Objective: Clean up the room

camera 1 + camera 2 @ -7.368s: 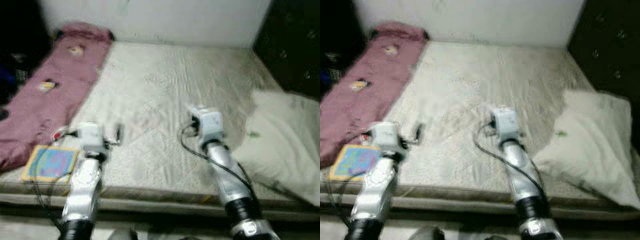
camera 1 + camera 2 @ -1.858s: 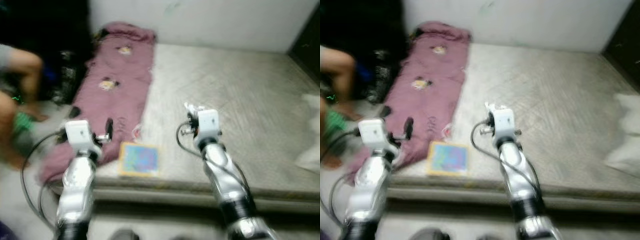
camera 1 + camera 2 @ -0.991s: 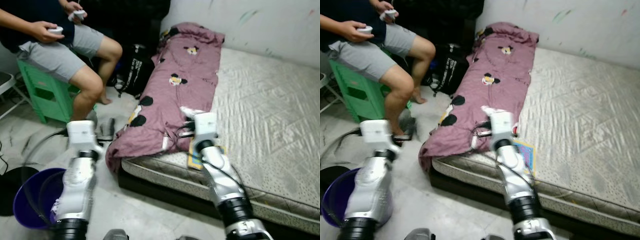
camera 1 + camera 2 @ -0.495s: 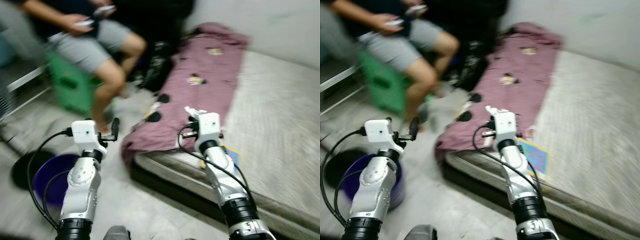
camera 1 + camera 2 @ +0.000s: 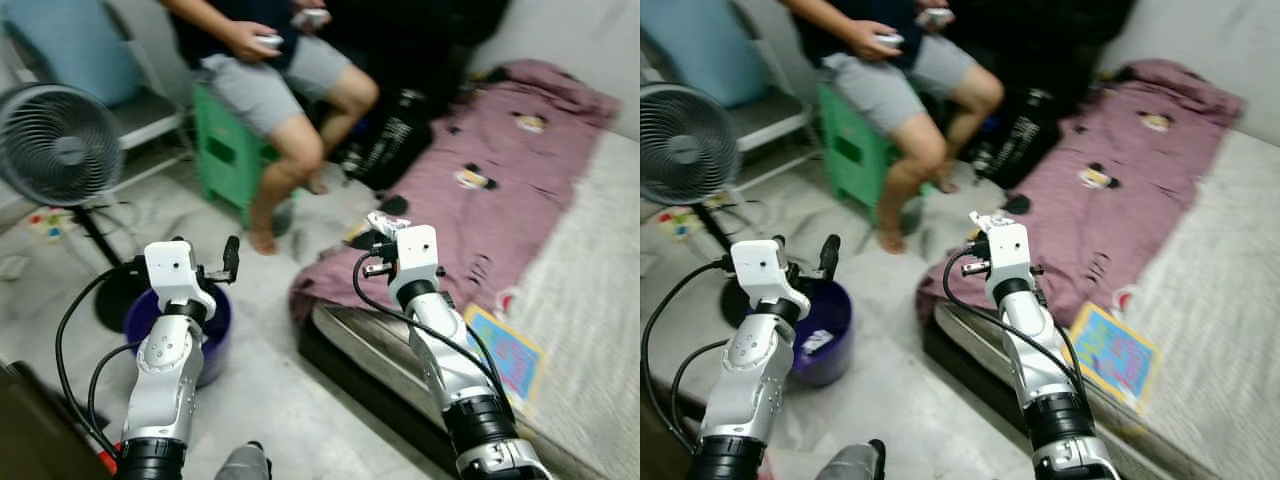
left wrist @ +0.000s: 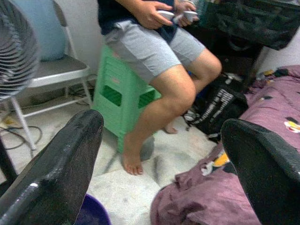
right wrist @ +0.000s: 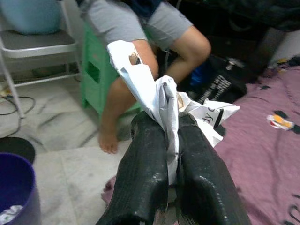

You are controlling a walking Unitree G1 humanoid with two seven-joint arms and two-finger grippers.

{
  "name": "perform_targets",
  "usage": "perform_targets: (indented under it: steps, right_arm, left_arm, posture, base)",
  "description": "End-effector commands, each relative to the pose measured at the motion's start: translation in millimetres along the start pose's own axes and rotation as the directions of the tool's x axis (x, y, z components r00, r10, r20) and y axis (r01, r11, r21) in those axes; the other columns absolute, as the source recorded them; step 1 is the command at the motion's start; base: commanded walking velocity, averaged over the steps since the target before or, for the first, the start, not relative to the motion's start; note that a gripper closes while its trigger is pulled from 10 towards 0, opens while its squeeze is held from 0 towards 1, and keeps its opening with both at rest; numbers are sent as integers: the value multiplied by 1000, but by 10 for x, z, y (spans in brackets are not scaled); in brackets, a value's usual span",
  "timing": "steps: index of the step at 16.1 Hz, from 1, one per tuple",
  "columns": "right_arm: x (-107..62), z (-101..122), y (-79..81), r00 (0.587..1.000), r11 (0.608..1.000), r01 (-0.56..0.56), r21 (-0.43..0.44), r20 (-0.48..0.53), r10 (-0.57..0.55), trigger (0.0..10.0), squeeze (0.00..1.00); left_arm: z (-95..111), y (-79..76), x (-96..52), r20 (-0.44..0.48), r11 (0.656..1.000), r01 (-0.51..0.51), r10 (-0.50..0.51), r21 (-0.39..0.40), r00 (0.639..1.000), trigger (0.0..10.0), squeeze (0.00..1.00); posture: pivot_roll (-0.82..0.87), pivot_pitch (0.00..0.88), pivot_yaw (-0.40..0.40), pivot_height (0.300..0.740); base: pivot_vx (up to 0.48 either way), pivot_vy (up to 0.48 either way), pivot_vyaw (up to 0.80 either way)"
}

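Note:
My right gripper [image 7: 172, 140] is shut on a crumpled white wrapper [image 7: 159, 101], held over the mattress edge [image 5: 360, 345]; the wrapper [image 5: 385, 224] shows at its tip. A purple bucket [image 5: 820, 335] stands on the floor below my left arm, with a scrap of white litter inside. Raised above that bucket, my left gripper [image 6: 164, 154] is open and holds nothing. A colourful book [image 5: 1110, 355] lies on the mattress next to the maroon blanket [image 5: 1110, 190].
A person sits on a green stool [image 5: 235, 160] with controllers in both hands, bare foot [image 6: 132, 165] on the floor. A standing fan [image 5: 55, 145], a folding chair [image 6: 56, 75] and a black bag [image 5: 1015, 140] stand around. Marble floor [image 5: 900, 400] lies open in front.
The camera has swung left from the bed toward the floor, bringing fan, chair and bucket into view. The right gripper still holds the wrapper; the left stays open.

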State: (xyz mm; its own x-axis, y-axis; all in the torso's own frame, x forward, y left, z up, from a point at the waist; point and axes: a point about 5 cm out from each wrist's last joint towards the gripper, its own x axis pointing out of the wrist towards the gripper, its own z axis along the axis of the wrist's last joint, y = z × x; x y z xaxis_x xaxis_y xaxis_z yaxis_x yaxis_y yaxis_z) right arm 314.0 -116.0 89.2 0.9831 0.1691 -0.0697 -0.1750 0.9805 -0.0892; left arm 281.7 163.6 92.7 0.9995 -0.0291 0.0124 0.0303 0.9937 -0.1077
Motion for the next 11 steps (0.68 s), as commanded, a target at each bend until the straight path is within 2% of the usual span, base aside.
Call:
perform_targets:
  steps: [1, 11]
  right_arm:
    - [17, 46, -7, 1000, 1000, 0, 0, 17, 0, 10000, 0]
    - [25, 54, 6, 1000, 1000, -4, -3, 21, 4, 10000, 0]
  left_arm:
    - [25, -23, 2, 11, 1000, 16, -16, 4, 1000, 10000, 0]
    - [21, -25, 10, 3, 1000, 20, -20, 11, 1000, 10000, 0]
  posture:
    - [87, 0, -52, 740]
    - [88, 0, -50, 740]
  base:
    - [0, 0, 800]
    - [0, 0, 800]
